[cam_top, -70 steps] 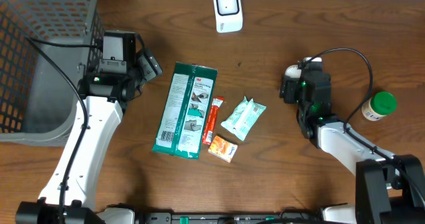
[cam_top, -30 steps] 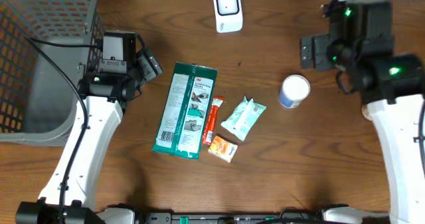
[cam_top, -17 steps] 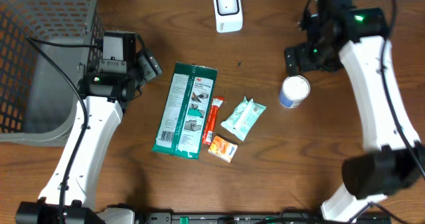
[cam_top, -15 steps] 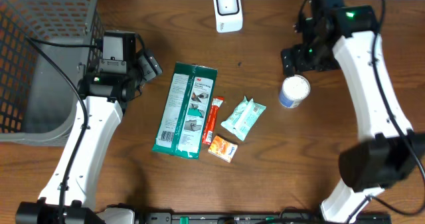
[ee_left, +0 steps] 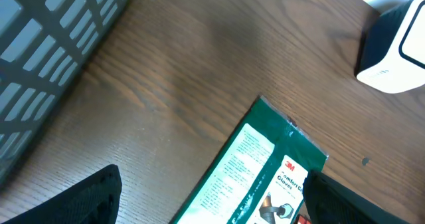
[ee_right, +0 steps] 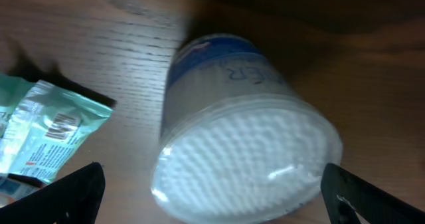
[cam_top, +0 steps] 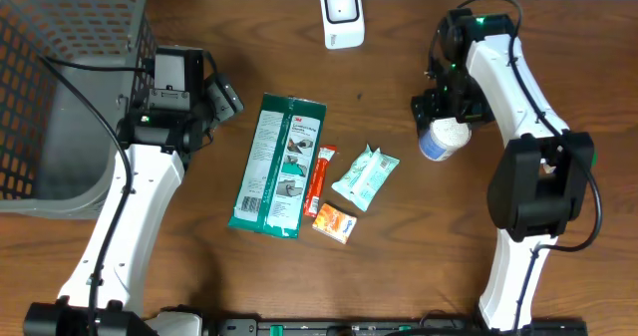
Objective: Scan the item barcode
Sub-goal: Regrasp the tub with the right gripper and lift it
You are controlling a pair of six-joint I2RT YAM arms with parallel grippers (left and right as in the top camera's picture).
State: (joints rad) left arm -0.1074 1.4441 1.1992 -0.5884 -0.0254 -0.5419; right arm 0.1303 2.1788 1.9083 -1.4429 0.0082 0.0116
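A round tub of cotton swabs [cam_top: 444, 138] with a clear lid and blue label stands on the table at the right. My right gripper [cam_top: 436, 111] hovers at its far edge. In the right wrist view the tub [ee_right: 246, 151] fills the space between the wide-apart fingers [ee_right: 83, 187], and the right gripper [ee_right: 212, 194] is open. The white scanner [cam_top: 342, 15] stands at the back centre. My left gripper [cam_top: 225, 99] is open beside the green glove pack [cam_top: 279, 164]. In the left wrist view the left gripper [ee_left: 212, 204] is beside the pack [ee_left: 259, 164].
A red stick [cam_top: 320, 179], teal wipe packets [cam_top: 364, 176] and a small orange packet [cam_top: 334, 222] lie mid-table. A grey mesh basket [cam_top: 60, 77] fills the back left, right beside the left arm. The scanner [ee_left: 398, 51] shows in the left wrist view.
The right arm has swung in from the back right toward the left and come down over the tub. The left arm and the items on the table have not moved.
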